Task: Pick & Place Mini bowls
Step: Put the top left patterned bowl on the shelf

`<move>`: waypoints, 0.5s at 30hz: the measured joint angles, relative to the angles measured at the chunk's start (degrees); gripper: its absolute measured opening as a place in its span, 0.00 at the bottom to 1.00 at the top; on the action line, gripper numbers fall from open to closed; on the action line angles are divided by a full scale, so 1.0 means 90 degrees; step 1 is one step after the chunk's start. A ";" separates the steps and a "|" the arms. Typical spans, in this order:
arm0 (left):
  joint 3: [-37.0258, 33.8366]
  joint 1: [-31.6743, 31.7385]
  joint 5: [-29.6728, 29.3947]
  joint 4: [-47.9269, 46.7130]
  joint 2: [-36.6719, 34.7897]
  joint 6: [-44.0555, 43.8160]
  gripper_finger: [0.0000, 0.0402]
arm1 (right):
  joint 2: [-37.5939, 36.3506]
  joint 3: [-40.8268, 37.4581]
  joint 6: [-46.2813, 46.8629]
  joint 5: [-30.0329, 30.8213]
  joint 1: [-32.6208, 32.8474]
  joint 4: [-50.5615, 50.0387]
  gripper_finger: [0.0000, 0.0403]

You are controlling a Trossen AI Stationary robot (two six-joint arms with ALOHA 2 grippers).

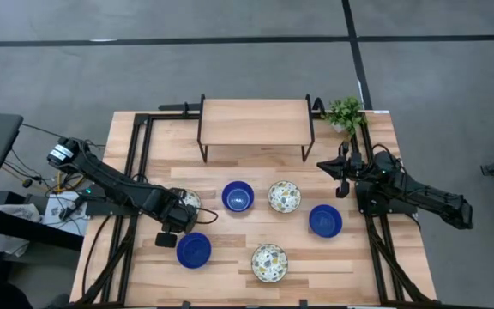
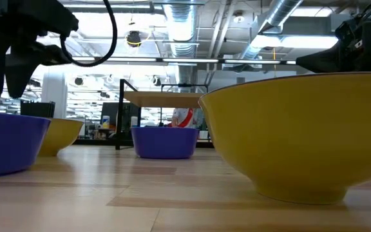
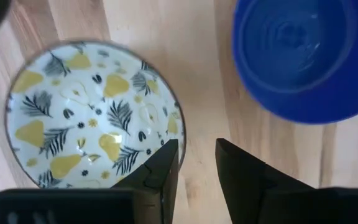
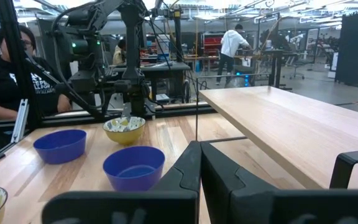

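Observation:
Three blue mini bowls [image 1: 237, 196] [image 1: 325, 221] [image 1: 194, 250] and three cream patterned mini bowls sit on the wooden table [image 1: 384, 275]. Two patterned ones [image 1: 284, 196] [image 1: 269, 263] stand free. The third [image 3: 92, 115] is partly under my left gripper [image 1: 183, 211]. That gripper [image 3: 197, 163] is open above the bowl's rim, one finger over the inside and one outside, with a blue bowl [image 3: 297, 56] close by. My right gripper [image 1: 343, 176] is shut and holds nothing at the table's right side; its closed fingers [image 4: 199, 163] point across the table.
A wooden riser [image 1: 256, 124] on black legs stands at the table's back, with a small green plant [image 1: 346, 112] to its right. Black frame rails run along both table sides. A person [image 4: 5, 68] sits beyond the table's left side.

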 joint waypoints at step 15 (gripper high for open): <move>-0.0612 0.0000 0.0093 0.0177 0.0000 -0.0017 0.26 | -0.0001 0.0000 -0.0005 0.0002 -0.0001 0.0000 0.00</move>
